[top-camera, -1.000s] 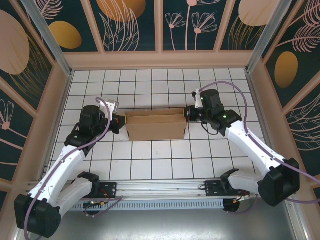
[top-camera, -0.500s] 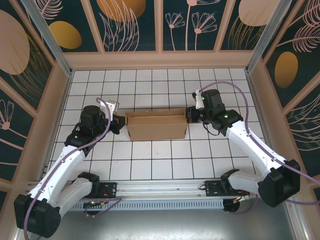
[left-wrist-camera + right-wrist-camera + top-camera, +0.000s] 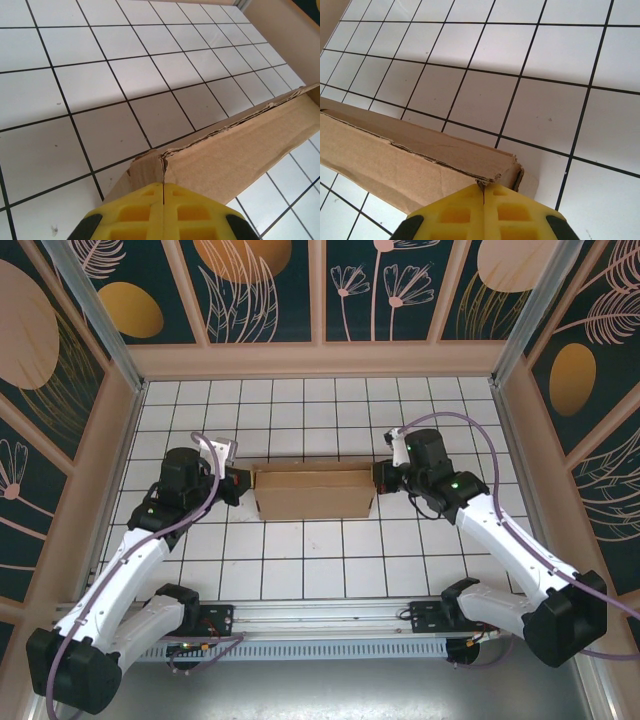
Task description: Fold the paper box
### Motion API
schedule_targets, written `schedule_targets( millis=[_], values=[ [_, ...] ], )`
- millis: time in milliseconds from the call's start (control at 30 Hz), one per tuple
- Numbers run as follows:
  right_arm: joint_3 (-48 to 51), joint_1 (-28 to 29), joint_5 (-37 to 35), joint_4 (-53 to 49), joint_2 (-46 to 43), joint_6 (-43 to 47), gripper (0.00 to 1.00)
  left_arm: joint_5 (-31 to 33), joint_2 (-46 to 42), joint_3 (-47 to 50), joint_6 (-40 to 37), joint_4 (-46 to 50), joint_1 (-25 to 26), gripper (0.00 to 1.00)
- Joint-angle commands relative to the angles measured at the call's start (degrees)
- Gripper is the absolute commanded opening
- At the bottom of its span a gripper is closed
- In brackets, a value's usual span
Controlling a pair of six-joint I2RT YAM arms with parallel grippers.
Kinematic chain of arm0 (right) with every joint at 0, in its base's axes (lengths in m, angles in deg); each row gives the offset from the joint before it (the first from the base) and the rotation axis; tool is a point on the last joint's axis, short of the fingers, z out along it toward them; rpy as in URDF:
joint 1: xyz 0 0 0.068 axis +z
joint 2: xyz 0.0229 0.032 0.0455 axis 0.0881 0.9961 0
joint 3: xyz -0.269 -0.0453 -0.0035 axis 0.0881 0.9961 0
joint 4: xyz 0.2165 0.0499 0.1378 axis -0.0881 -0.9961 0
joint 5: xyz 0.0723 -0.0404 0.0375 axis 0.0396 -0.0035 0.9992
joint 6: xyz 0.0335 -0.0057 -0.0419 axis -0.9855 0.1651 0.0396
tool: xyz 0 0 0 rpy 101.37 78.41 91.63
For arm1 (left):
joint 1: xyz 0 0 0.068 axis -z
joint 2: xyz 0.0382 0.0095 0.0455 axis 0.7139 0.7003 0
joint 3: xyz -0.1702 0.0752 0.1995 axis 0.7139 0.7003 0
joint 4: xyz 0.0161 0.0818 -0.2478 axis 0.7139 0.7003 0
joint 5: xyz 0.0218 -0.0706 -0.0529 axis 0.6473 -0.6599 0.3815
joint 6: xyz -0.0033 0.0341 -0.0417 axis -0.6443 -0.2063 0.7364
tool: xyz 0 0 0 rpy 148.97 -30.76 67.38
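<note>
The paper box (image 3: 312,492) is a plain brown cardboard mailer, partly folded, held up above the middle of the tiled floor with a low wall raised along its far edge. My left gripper (image 3: 238,483) is shut, its tips against the box's left end. In the left wrist view the yellow fingertips (image 3: 150,200) meet at the corner slit of the paper box (image 3: 235,150). My right gripper (image 3: 378,476) is shut against the right end. In the right wrist view its tips (image 3: 484,189) touch the torn corner of the paper box (image 3: 395,160).
The white tiled floor (image 3: 320,560) is ringed by dark patterned walls with beige frames (image 3: 320,360) on three sides. The arm bases sit on a metal rail (image 3: 320,625) along the near edge. Cables loop over both wrists.
The right wrist has shifted slightly right and down, with its forearm swinging outward. The box and the left arm have barely moved. Both grippers stay shut.
</note>
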Motion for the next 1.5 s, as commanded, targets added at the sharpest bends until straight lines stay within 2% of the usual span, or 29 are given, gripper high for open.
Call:
schedule_targets(
  millis=[0, 633, 933, 1467],
  values=[
    [1.8, 1.4, -1.4, -2.6, 0.0, 0.6, 0.00, -0.7, 0.5, -3.3, 3.5, 0.1, 0.3, 0.00],
    [2.2, 3.6, -3.1, -2.6, 1.2, 0.7, 0.00, -4.8, 6.0, -6.2, 18.2, 0.5, 0.3, 0.00],
    [2.6, 4.0, -3.5, -2.7, 1.5, 0.9, 0.00, -7.6, 5.9, -5.4, 25.1, -3.3, 0.3, 0.00],
    [1.7, 5.0, -3.4, -2.9, 3.5, 1.1, 0.00, -9.7, 6.0, -3.1, 31.8, -7.0, 0.3, 0.00]
  ],
)
